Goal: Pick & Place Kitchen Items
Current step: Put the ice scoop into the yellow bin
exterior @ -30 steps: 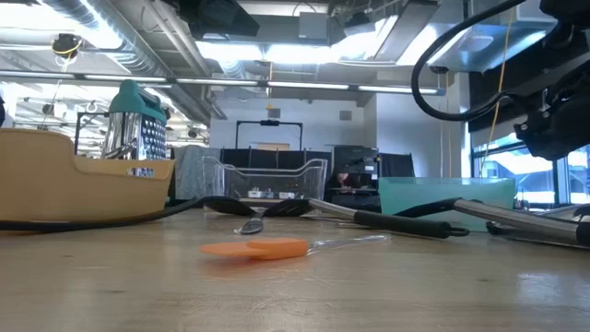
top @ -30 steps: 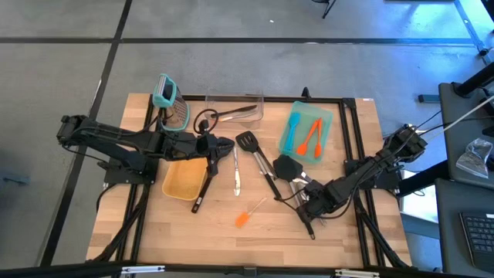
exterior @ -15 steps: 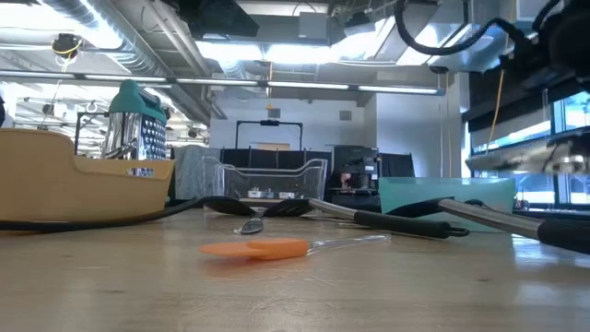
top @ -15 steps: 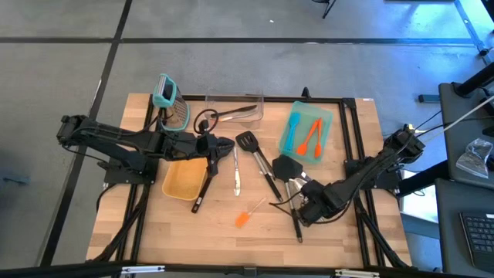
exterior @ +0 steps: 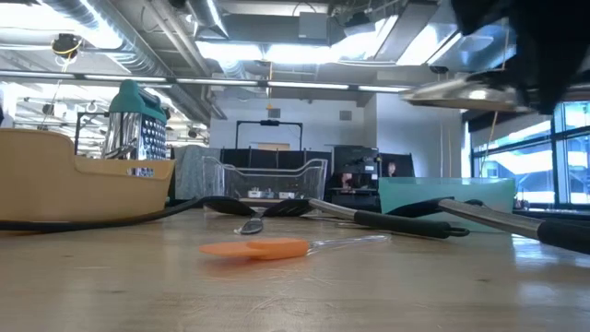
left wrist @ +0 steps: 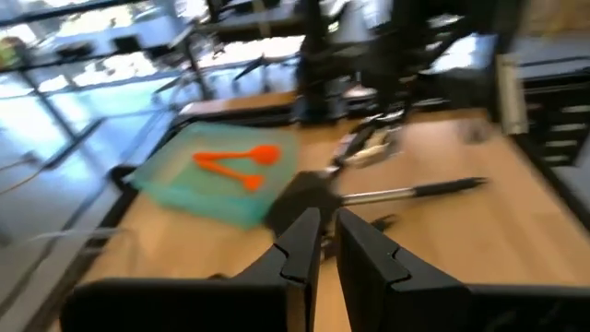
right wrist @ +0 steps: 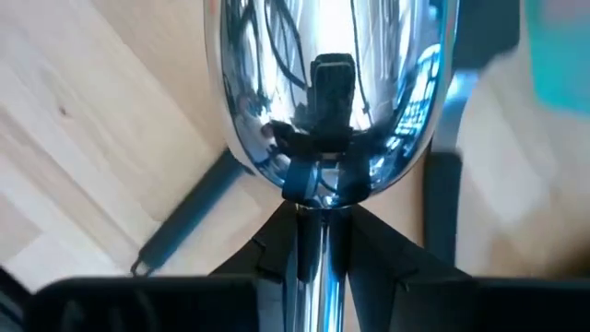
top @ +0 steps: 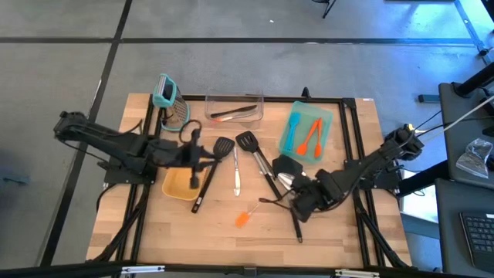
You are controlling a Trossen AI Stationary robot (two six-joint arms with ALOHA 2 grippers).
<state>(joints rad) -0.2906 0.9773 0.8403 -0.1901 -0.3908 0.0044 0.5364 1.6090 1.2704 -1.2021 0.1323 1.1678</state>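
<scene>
- Grater point(top: 170, 101), teal handle, upright at the bench's far left corner.
- Left gripper point(top: 202, 157) over the tan bin point(top: 179, 185); fingers point(left wrist: 300, 247) nearly together, holding nothing.
- Clear bin point(top: 234, 106) at the far edge, utensils inside.
- Orange spatula point(top: 247, 215) lies flat on bare wood near the front, mid-bench.
- Right gripper point(top: 297, 198) closed on the handle of a silver scoop point(right wrist: 327, 88), lifted clear of the bench.
- Teal tray point(top: 307, 130) toward the far right corner, holding orange and teal spatulas.
</scene>
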